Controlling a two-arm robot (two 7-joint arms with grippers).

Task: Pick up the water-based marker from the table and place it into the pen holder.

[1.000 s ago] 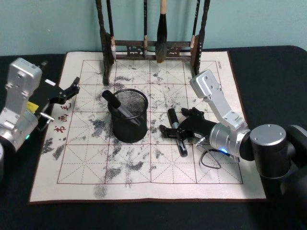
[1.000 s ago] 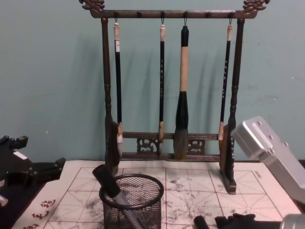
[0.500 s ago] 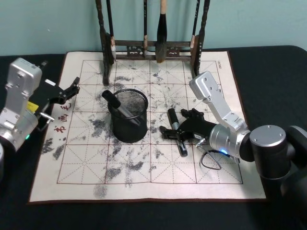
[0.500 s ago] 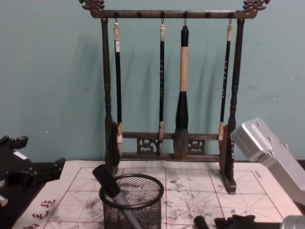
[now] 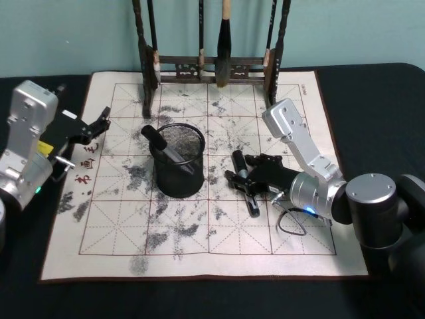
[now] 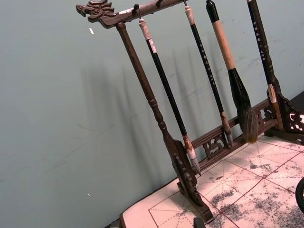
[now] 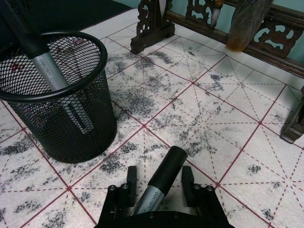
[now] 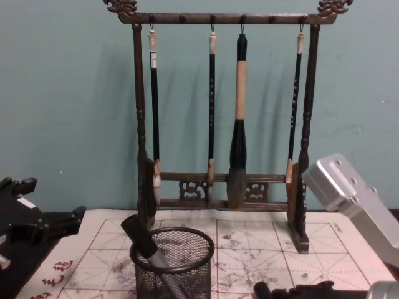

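Two black fingers (image 7: 131,180) of the right gripper (image 5: 241,171) sit low on the mat, parted and straddling the black-capped grey water-based marker (image 7: 164,178), with a sliver of space on one side. That marker lies flat on the white, ink-smudged calligraphy mat with red grid lines (image 5: 199,239), just right of the short black wire-mesh pen holder (image 5: 178,181), which holds another grey marker (image 5: 163,145) leaning on its rim. Behind stands the dark wooden brush rack (image 8: 218,18). Off at the mat's left edge, above the dark table (image 5: 372,100), the left gripper (image 5: 101,123) hangs idle, fingers parted.
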